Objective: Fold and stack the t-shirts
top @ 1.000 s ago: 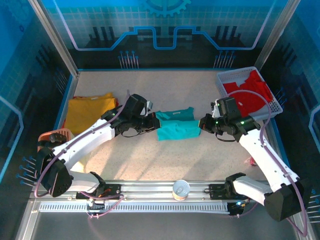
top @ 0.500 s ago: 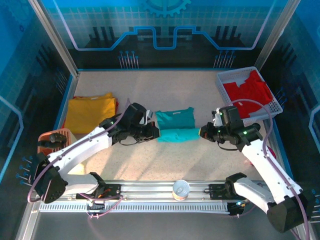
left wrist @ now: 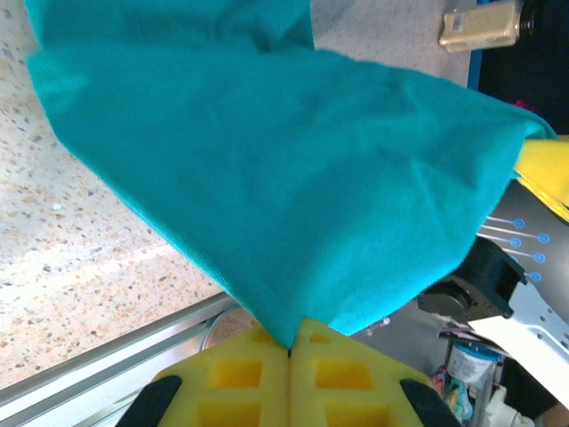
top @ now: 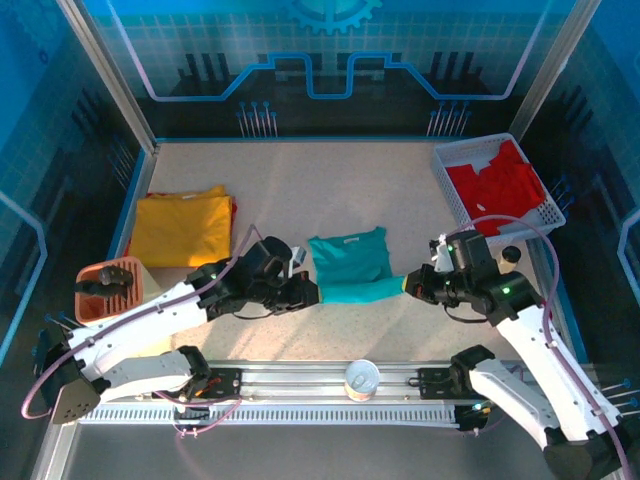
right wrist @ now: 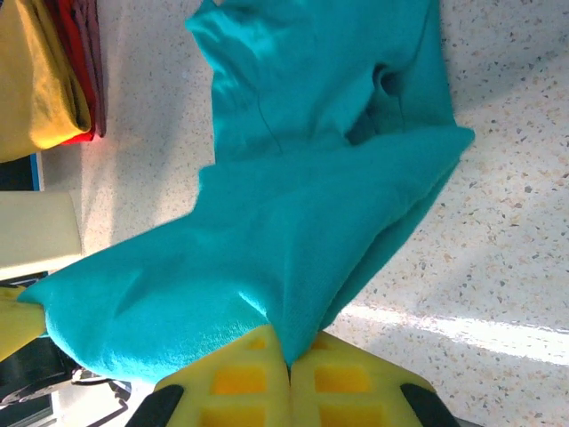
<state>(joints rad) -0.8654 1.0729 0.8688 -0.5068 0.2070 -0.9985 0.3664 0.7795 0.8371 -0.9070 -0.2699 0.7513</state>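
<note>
Far left, the yellow shirt [top: 180, 228] sits folded flat by the desk [top: 330, 190] edge. I'd guess that's the start of the stack, so that's where the next one wants to end up.

Next over, my left hand [top: 306, 290] is pressed together on the near left corner of the teal shirt [top: 348, 258]. In the wrist cam the cloth comes straight out of the seam between the yellow pads [left wrist: 236, 382], so it's a proper pinch, not just a nudge.

The teal shirt is mid-desk, between the two arms. The collar points away from me toward the back wall and the hem toward me, so its long axis runs near-to-far. The far part lies on the desk, while the hem edge is stretched left-to-right between the hands and looks a bit lifted. I reckon holding both near corners keeps that edge taut and square, so it can go over toward the collar without bunching.

Right hand [top: 408, 285], same deal: pads closed tight on the near right corner, with cloth fanning out of the pinch in its wrist cam.

Far right, the red shirt [top: 500, 185] is rumpled in the white basket [top: 445, 165], not folded yet and well apart from all this.
</note>
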